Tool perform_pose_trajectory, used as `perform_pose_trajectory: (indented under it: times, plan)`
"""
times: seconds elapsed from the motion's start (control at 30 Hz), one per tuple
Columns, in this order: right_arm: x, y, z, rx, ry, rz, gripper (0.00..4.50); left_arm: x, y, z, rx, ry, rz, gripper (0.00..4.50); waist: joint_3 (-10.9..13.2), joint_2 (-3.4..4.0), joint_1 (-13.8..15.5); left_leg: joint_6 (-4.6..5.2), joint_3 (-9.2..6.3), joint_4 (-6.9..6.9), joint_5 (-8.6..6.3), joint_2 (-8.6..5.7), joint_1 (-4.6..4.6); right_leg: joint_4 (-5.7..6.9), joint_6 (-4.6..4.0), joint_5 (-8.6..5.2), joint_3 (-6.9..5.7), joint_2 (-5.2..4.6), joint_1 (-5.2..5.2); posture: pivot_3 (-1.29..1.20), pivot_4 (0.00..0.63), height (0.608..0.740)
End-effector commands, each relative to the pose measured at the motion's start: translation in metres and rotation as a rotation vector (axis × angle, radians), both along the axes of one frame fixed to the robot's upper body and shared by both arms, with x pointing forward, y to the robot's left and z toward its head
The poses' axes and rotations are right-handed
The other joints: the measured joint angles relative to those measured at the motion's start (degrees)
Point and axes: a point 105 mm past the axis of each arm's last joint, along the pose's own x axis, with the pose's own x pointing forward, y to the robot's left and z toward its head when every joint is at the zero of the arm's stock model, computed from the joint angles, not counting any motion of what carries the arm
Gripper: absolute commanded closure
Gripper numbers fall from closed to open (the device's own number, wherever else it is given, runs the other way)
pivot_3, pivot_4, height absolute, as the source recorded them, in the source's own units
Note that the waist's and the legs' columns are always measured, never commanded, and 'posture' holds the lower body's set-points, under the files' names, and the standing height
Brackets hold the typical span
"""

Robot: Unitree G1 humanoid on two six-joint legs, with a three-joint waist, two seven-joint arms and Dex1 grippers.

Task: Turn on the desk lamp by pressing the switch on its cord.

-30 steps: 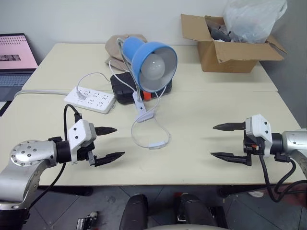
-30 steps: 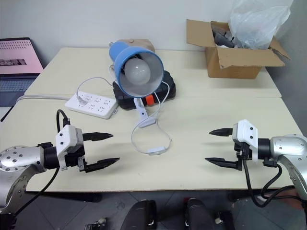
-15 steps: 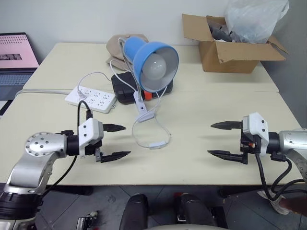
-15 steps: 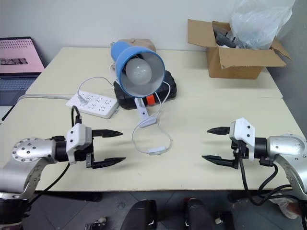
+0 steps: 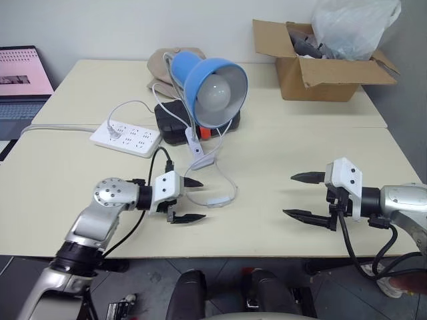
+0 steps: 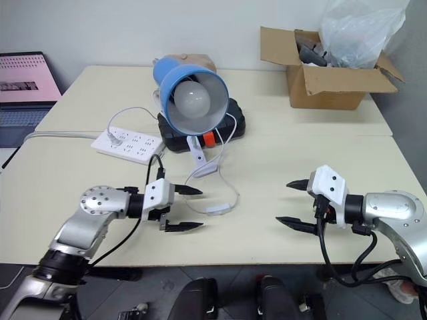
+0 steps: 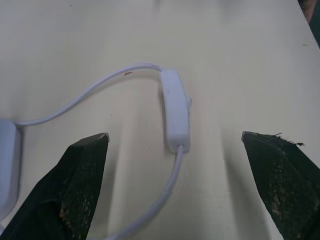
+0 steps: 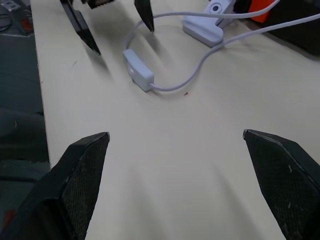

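- Left hand (image 5: 193, 200) wide open, empty, low centre-left, fingertips just short of the switch (image 5: 215, 201).
- Switch flat on the bench (image 5: 280, 153), on the cord (image 5: 230, 183).
- Right hand (image 5: 299, 195) wide open, empty, at right.

Table (image 5: 300, 157): lamp (image 5: 212, 90), cord (image 5: 227, 183), box (image 5: 320, 67).

Left gripper (image 5: 193, 200) jaws wide apart, fingertips just short of the switch (image 5: 215, 202) and pointing at it; right gripper (image 5: 300, 196) also spread wide, well apart from the switch on its opposite side, aimed toward it.
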Motion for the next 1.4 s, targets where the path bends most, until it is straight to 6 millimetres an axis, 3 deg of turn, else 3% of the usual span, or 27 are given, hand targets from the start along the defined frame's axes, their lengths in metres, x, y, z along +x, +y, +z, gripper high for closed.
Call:
perform_pose_trajectory:
  times: [0.03,0.13,0.23,0.8,0.93,1.07,1.2,1.4]
  plan:
    - [-0.004,0.003,0.009,0.005,-0.040,0.010,0.00,0.005,-0.008,-0.001,0.006,-0.009,-0.036,0.08,0.00,0.00,-0.02,0.00,0.00,0.01,0.00,0.00,-0.01,0.00,0.01,0.00,0.00,0.00,0.00,0.00,0.150,0.740]
    - [-0.005,0.003,0.009,0.004,-0.042,0.012,0.00,0.005,-0.009,-0.008,0.026,0.017,-0.057,0.08,0.00,-0.01,-0.12,0.00,0.00,0.01,0.00,0.01,-0.01,0.00,0.02,0.01,0.01,0.02,0.00,0.00,0.150,0.740]
    - [-0.005,0.004,0.010,0.008,-0.045,0.012,0.00,0.006,-0.009,-0.012,0.043,0.025,-0.068,0.57,0.00,-0.01,-0.15,0.00,-0.02,0.01,0.00,0.02,0.00,0.02,0.02,0.01,0.00,0.06,0.00,0.00,0.150,0.740]
    - [-0.006,0.007,0.010,0.003,-0.055,0.022,0.00,0.013,-0.017,-0.018,0.046,0.009,-0.063,4.03,-0.01,-0.02,-0.11,0.01,-0.07,0.09,0.01,0.00,0.00,0.03,0.10,0.06,0.02,0.07,0.05,0.00,0.150,0.740]
    - [-0.003,0.008,0.012,0.008,-0.060,0.013,0.00,0.015,-0.015,-0.015,0.051,-0.009,-0.070,4.11,-0.01,-0.02,-0.11,0.01,-0.08,0.09,0.01,-0.01,0.00,0.03,0.11,0.06,0.02,0.07,0.06,0.00,0.150,0.740]
    - [0.001,0.016,0.022,0.057,-0.042,0.042,0.00,0.016,-0.019,0.004,0.010,-0.012,-0.092,4.11,-0.01,-0.02,-0.13,0.02,-0.09,0.11,0.01,0.00,0.00,0.03,0.13,0.08,0.02,0.07,0.06,0.00,0.150,0.740]
    - [0.006,0.035,0.028,0.084,-0.039,0.123,0.00,0.022,-0.023,0.017,-0.022,-0.023,-0.084,4.11,-0.01,-0.03,-0.33,0.02,-0.10,0.10,0.01,0.02,0.00,0.04,0.12,0.08,0.03,0.11,0.05,0.00,0.150,0.740]
    - [0.021,0.078,0.018,0.051,-0.032,0.217,0.00,0.030,-0.030,0.029,-0.026,-0.072,-0.064,4.11,-0.01,-0.03,-0.35,0.02,-0.13,0.09,0.01,0.04,-0.12,0.04,0.09,0.05,0.06,0.21,-0.06,0.00,0.150,0.740]
